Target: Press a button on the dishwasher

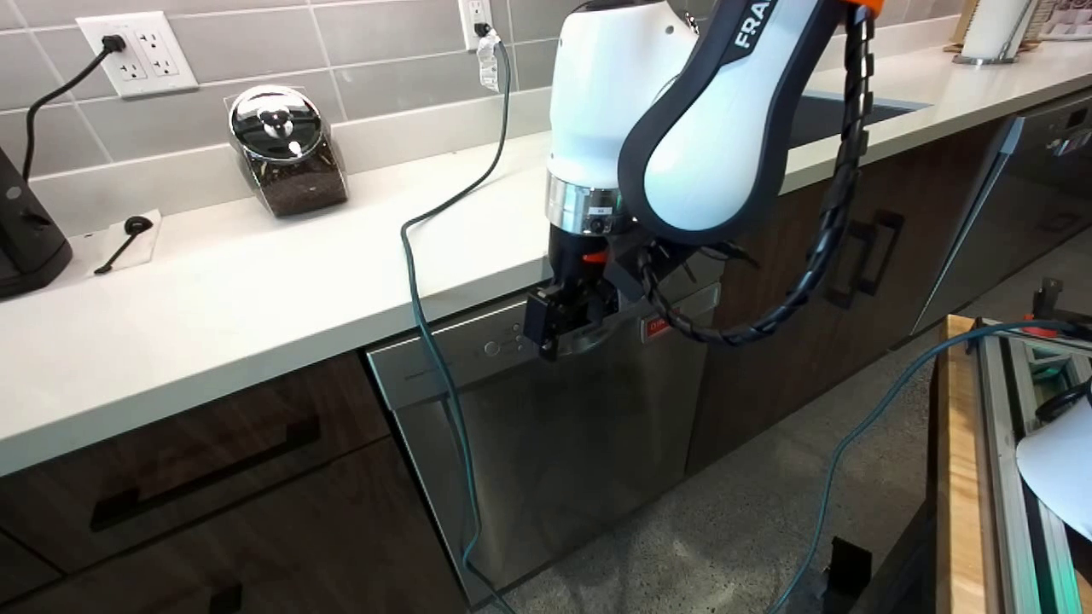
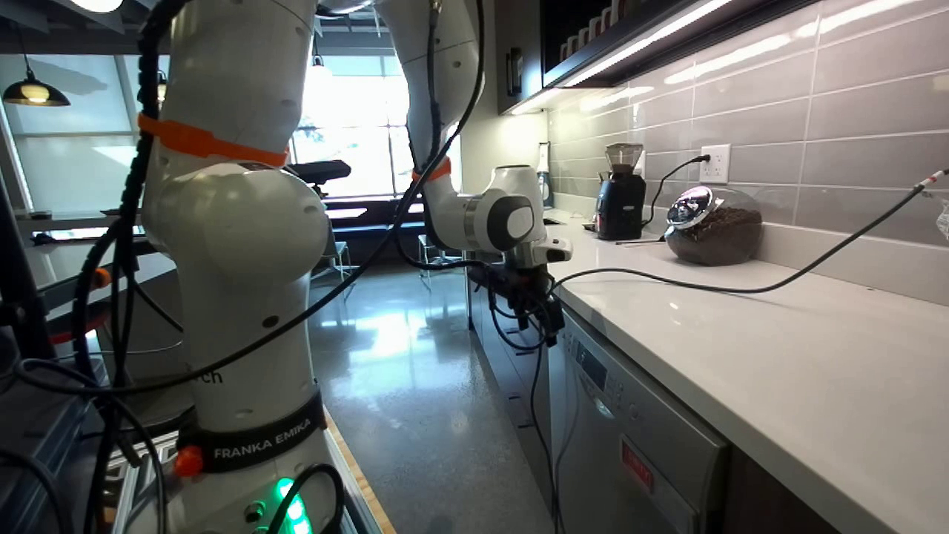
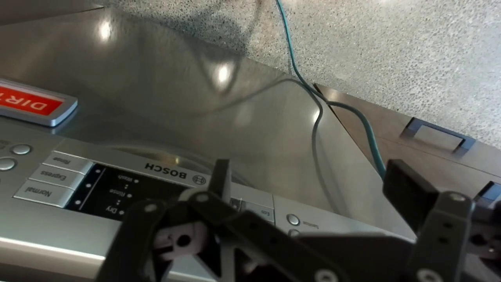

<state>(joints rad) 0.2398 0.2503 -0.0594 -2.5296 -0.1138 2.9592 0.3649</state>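
The stainless-steel dishwasher [image 1: 546, 460] sits under the counter; it also shows in an exterior view [image 2: 608, 475] and the wrist view [image 3: 188, 113]. Its control strip has a dark display [image 3: 105, 192], flat buttons labelled Normal [image 3: 47, 192], Express [image 3: 58, 177] and Rinse [image 3: 67, 161], and round buttons, one [image 3: 293, 219] between my fingers in the wrist view. My gripper [image 3: 317, 188] is open and empty, fingers wide apart. It points down in front of the control strip in both exterior views [image 1: 546, 333] [image 2: 547, 330]. Its left finger hides part of the display. Contact cannot be told.
A teal cable [image 1: 439, 367] hangs over the counter edge [image 1: 256, 367] and down the dishwasher front. A red sign [image 3: 31, 102] is on the dishwasher. Dark drawers with bar handles [image 1: 205, 477] stand beside it. A coffee jar [image 1: 290, 158] stands on the counter.
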